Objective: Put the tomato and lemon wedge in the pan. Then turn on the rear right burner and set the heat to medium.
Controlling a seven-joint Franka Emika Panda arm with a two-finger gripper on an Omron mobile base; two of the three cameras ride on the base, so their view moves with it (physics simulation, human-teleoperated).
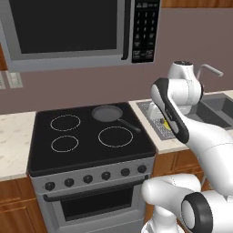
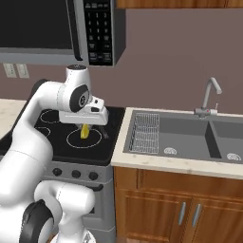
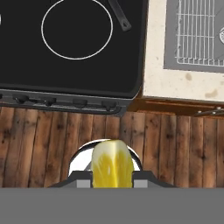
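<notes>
— One thing is in the gripper (image 2: 84, 127): the lemon wedge (image 2: 84, 131), pinched between the fingers and hanging below the white hand.

— Where is it relative to the cooktop (image 1: 88, 150)?

— From the right base camera the wedge hangs above the cooktop's front right ring (image 2: 83, 138), clear of the glass. The hand camera shows the yellow piece (image 3: 112, 164) right at its lower edge, with the cooktop's front edge, the knobs and the wooden floor beyond it.

— And the pan (image 1: 107, 113)?

— It sits on the cooktop's rear right zone, just behind the large front right ring (image 1: 115, 136), with its black handle (image 1: 129, 124) pointing forward and right towards the counter. Its bowl looks empty from the left base camera.

— Can you see the tomato?

— No, I cannot tell where it is.

— Anything beside the cooktop?

— The counter to its right carries a sink (image 2: 190, 137) with a wire rack (image 2: 144, 133) in the near basin and a faucet (image 2: 211, 97) behind. A microwave (image 1: 77, 32) hangs above the cooktop.
</notes>
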